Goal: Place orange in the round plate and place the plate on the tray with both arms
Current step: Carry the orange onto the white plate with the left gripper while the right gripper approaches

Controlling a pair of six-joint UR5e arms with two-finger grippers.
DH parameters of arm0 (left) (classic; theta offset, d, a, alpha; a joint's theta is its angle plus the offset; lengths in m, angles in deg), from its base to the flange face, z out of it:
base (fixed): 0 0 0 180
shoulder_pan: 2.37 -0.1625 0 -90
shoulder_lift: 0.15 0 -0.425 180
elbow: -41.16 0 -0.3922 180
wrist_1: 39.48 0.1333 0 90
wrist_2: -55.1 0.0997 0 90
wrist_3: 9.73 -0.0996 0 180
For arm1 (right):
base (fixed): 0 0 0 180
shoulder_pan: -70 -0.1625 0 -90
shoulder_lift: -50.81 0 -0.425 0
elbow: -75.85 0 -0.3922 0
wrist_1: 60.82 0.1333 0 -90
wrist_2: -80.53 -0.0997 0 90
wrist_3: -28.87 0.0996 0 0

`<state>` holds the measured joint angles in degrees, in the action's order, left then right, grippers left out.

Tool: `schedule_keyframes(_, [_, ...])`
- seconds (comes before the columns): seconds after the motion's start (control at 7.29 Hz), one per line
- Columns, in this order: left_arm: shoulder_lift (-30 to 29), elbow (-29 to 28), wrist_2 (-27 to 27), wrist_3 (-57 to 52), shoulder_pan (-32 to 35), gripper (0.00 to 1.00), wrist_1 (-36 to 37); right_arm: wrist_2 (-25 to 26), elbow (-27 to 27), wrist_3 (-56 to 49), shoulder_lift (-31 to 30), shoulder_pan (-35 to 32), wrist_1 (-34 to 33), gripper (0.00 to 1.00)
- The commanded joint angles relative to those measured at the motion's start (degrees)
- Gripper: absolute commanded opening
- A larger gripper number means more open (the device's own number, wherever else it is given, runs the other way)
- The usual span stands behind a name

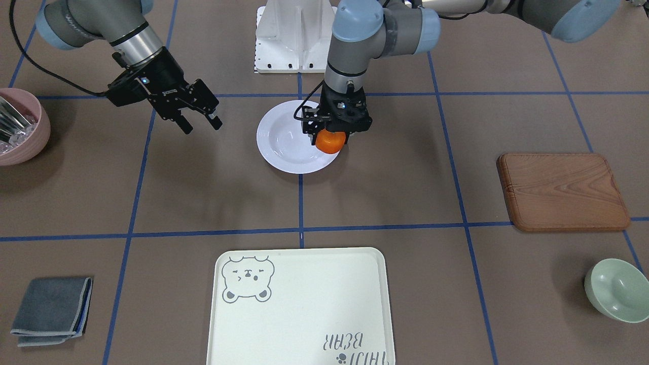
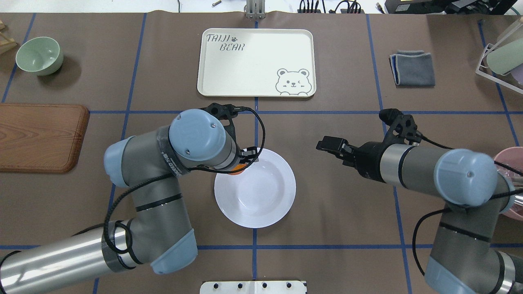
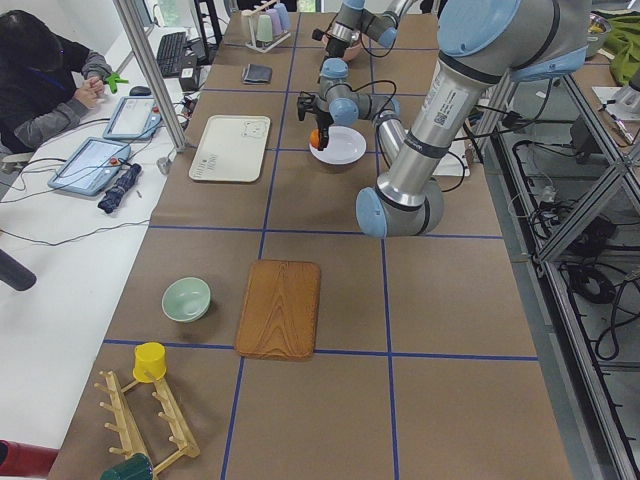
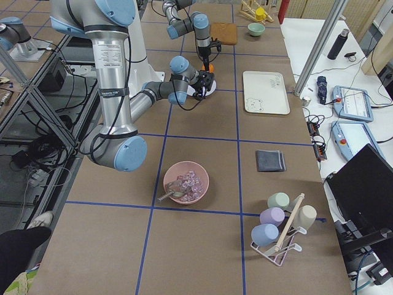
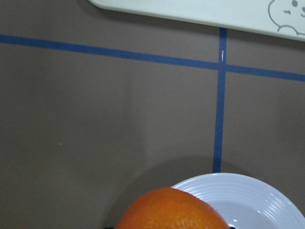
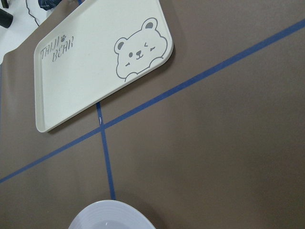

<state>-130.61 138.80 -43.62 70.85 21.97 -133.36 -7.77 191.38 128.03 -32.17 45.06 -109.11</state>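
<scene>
My left gripper [image 1: 334, 131] is shut on the orange [image 1: 329, 143] and holds it just above the round plate's [image 1: 289, 139] rim, on the side toward the tray. From overhead only a sliver of the orange [image 2: 236, 170] shows under the left wrist, at the plate's [image 2: 261, 196] edge. The left wrist view has the orange [image 5: 171, 210] at the bottom, over the plate [image 5: 257, 200]. My right gripper [image 1: 201, 124] hangs open and empty beside the plate, a short gap away. The cream bear tray [image 1: 299, 304] lies bare beyond the plate.
A wooden board [image 1: 563, 191] and a mint-green bowl [image 1: 616, 290] lie on the left arm's side. A pink bowl [image 1: 20, 126] with utensils and a folded grey cloth [image 1: 50, 310] are on the right arm's side. A cup rack [image 2: 502, 57] stands at the far corner.
</scene>
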Motion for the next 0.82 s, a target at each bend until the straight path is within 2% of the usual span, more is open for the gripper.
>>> schedule_keyframes(0.0, [-2.5, -3.0, 2.7, 3.0, -2.8, 0.00, -0.2, 8.2, -0.4, 4.8, -0.4, 6.6, 4.8, 0.97])
schedule_keyframes(0.14, [-4.7, -6.3, 2.7, 3.4, -2.8, 0.02, -0.5, 10.2, -1.2, 4.8, -2.4, 8.5, 9.1, 0.97])
schedule_keyframes(0.27, [-5.5, -8.1, 3.1, 3.4, -2.8, 0.17, -0.6, 12.0, -2.2, 4.8, -3.7, 10.0, 12.7, 0.97])
schedule_keyframes(0.41, [-5.4, -9.6, 4.1, 3.3, -3.8, 0.38, -0.7, 13.8, -3.8, 4.8, -3.8, 11.5, 14.1, 0.98])
schedule_keyframes(0.55, [-5.2, -10.2, 4.8, 3.1, -4.1, 0.62, -1.5, 15.2, -4.1, 4.8, -4.0, 12.8, 15.8, 0.98])
schedule_keyframes(0.69, [-5.1, -10.1, 4.8, 2.8, -4.1, 0.98, -1.7, 15.5, -4.1, 4.8, -4.4, 13.2, 15.9, 0.98])
